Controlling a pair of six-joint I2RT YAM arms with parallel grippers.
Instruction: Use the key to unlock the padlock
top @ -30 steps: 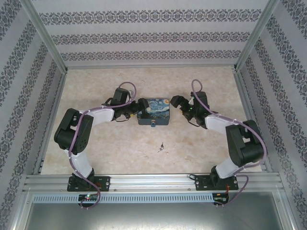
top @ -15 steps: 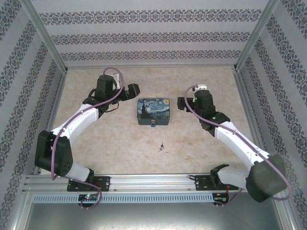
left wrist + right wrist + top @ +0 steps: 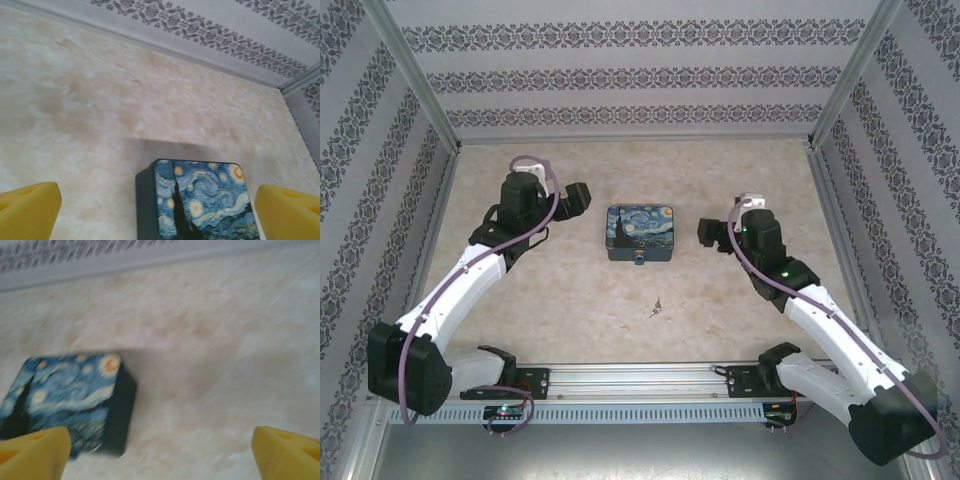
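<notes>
Silvery key [image 3: 657, 306] seen from top | tin [image 3: 200, 200] from wrists

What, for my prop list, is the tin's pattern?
The tin shows swirling blue sky, yellow stars; clearest from left wrist.

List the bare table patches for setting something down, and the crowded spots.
Free: the far strip between tin and back wall; the near stretches either side of the key. Crowded: the middle, where left end effector and right end effector flank the tin.
</notes>
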